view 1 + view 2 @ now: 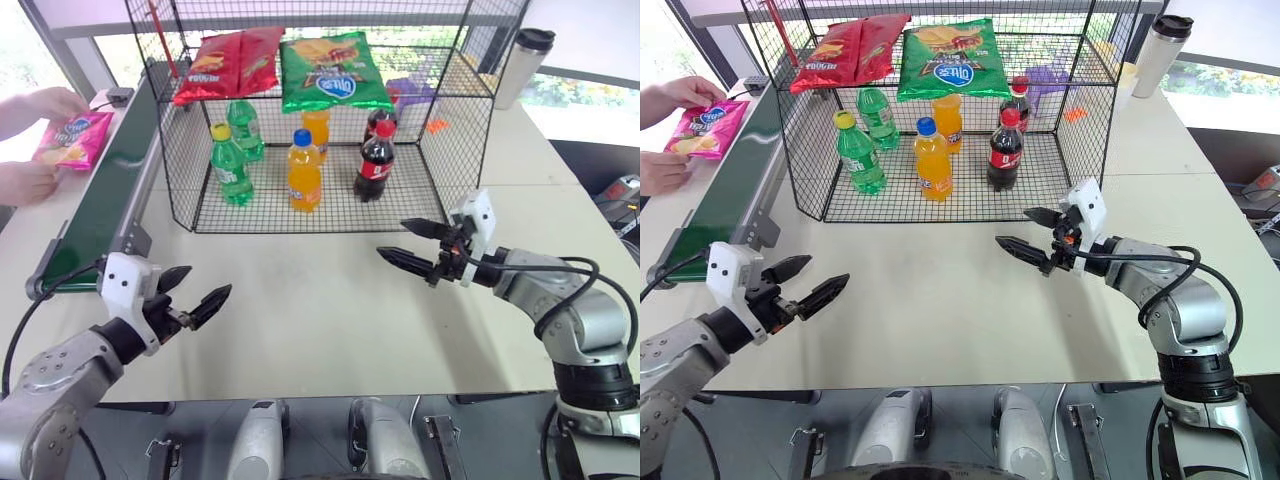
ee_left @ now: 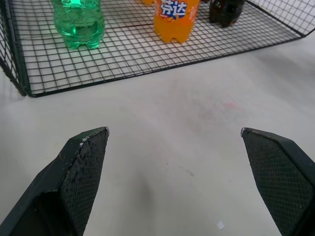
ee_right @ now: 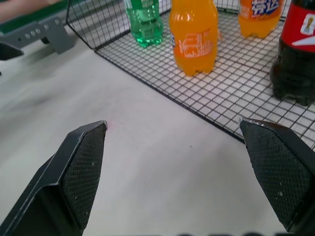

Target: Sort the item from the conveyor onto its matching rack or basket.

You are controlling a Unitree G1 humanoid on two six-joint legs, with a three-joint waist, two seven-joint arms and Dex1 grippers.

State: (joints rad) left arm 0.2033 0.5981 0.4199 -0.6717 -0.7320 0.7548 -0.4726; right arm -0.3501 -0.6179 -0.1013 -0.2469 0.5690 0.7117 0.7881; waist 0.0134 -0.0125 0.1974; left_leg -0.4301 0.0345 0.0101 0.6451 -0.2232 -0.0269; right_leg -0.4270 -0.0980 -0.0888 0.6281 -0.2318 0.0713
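The magenta-pink crisp bag (image 1: 75, 138) is at the far left, held in a person's hands (image 1: 40, 105) beside the dark green conveyor (image 1: 110, 180). The black wire rack (image 1: 320, 110) stands at the back of the white table, with a red bag (image 1: 228, 62) and a green bag (image 1: 332, 70) on its upper shelf and several bottles on its floor. My left gripper (image 1: 192, 291) hovers open over the table's near left, empty. To the right, in front of the rack, my right gripper (image 1: 408, 243) is open and empty too.
A steel travel mug (image 1: 522, 66) stands at the back right of the table. Green, orange (image 1: 304, 170) and cola (image 1: 375, 162) bottles fill the rack floor. The conveyor's near end roller (image 1: 45, 280) lies just beyond my left arm.
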